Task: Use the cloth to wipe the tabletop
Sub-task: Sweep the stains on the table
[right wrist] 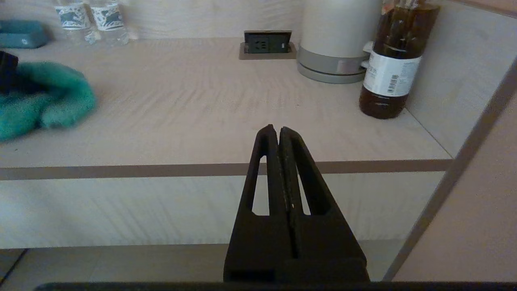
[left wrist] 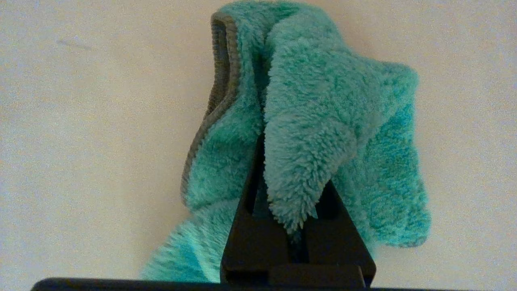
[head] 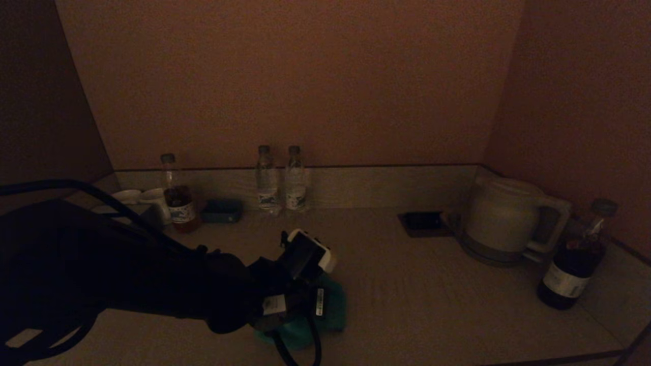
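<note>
- Head view: the left gripper (head: 300,310) is held low over the near middle of the tabletop (head: 432,295), with the teal cloth (head: 330,305) bunched beneath it against the surface. This low reach is judged to press the cloth down for wiping.
- Along the back wall stand two water bottles (head: 279,180), a bottle of brown drink (head: 176,195) beside some cups (head: 137,195), and a small blue box (head: 222,210). A kettle (head: 503,218) and a dark bottle (head: 574,262) sit at the right by a socket (head: 422,221). All are set well apart from the cloth, so the middle is left free for strokes.
- Left wrist view: the left gripper (left wrist: 297,226) is seen closed on a fold of the cloth (left wrist: 307,121), which is pinched between its fingers (left wrist: 250,238); the rest is draped onto the tabletop (left wrist: 101,121).
- Right wrist view: the right gripper (right wrist: 278,133) is closed on nothing, fingers pressed together, and is parked off the front edge of the tabletop (right wrist: 202,109), out of the way. The cloth (right wrist: 44,97) is seen well apart from it.
</note>
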Motion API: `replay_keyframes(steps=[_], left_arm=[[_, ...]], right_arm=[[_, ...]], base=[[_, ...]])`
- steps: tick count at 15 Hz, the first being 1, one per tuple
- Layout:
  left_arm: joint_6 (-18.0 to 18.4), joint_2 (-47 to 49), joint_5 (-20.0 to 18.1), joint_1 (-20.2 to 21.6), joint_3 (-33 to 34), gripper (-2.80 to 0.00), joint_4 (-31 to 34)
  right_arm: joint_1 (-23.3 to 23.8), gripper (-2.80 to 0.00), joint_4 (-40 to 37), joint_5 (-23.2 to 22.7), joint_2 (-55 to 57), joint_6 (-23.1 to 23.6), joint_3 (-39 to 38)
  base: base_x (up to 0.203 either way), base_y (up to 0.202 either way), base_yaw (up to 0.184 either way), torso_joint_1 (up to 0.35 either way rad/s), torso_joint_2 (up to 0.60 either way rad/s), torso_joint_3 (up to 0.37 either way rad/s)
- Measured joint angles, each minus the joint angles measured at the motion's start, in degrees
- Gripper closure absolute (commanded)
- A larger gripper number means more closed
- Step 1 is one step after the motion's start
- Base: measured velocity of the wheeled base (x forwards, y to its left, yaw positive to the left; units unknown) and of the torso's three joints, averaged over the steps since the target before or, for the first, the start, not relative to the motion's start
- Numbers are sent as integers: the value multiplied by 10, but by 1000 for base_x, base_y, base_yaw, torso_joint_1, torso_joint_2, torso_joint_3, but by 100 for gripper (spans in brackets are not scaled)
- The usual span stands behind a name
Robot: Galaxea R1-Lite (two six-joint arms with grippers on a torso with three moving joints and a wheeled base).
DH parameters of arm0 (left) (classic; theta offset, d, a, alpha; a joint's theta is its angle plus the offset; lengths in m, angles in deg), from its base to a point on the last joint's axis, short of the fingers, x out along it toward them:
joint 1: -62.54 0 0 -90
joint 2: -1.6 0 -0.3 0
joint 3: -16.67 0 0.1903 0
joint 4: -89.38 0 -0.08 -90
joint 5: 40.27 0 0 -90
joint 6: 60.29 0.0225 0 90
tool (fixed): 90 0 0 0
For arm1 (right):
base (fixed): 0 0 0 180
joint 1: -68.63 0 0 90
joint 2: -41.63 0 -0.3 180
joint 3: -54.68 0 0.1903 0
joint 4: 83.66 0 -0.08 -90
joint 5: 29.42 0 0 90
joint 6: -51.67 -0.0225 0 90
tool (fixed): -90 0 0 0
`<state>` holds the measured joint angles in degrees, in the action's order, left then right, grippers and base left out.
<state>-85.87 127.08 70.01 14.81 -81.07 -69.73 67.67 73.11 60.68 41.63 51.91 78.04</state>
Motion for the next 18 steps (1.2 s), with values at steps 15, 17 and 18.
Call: replay_keyframes(steps=[15,17,18], left_arm=[[-1,-144,93,150,269,0,-5],[4,-160,93,215,281,0,-4],[9,-169,93,250,288,0,-6]], right_arm=[[0,0,0,0,0,0,0],[0,0,0,0,0,0,0],[0,0,0,0,0,0,0]], base=[[0,0,0,0,0,0],[0,0,0,0,0,0],[0,0,0,0,0,0]])
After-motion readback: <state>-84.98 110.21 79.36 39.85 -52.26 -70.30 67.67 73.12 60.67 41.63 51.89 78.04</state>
